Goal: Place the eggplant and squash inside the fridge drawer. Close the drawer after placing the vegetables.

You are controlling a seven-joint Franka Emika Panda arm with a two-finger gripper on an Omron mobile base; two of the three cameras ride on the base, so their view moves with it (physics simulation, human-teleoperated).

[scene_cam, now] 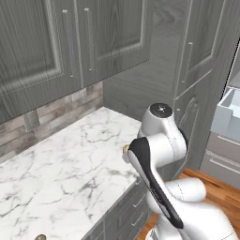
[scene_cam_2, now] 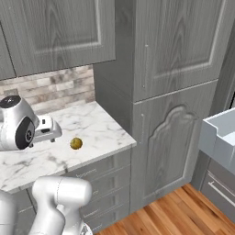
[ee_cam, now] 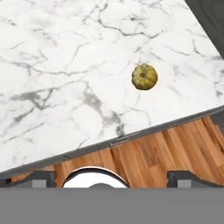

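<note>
A small, round yellow-green squash point(ee_cam: 145, 77) lies on the white marble counter point(ee_cam: 65, 65) near its front edge. It also shows as the squash point(scene_cam_2: 76, 143) in the right base view and, half hidden behind the arm, as the squash point(scene_cam: 125, 150) in the left base view. My gripper point(ee_cam: 114, 177) hangs above the counter's front edge, to the left of the squash and apart from it. It is open, with nothing between its fingertips point(ee_cam: 41, 177). The pale bluish fridge drawer point(scene_cam_2: 219, 137) stands pulled out at the far right, also seen as the fridge drawer point(scene_cam: 228, 112). The eggplant is out of view.
Grey upper cabinets point(scene_cam: 56, 42) hang over the counter, and a tall grey cabinet point(scene_cam_2: 170, 101) stands between the counter and the fridge drawer. Grey drawers with bar handles point(scene_cam_2: 98, 183) sit under the counter above a wooden floor point(scene_cam_2: 183, 211). A small brown tip point(scene_cam: 41, 237) shows at the counter's near left.
</note>
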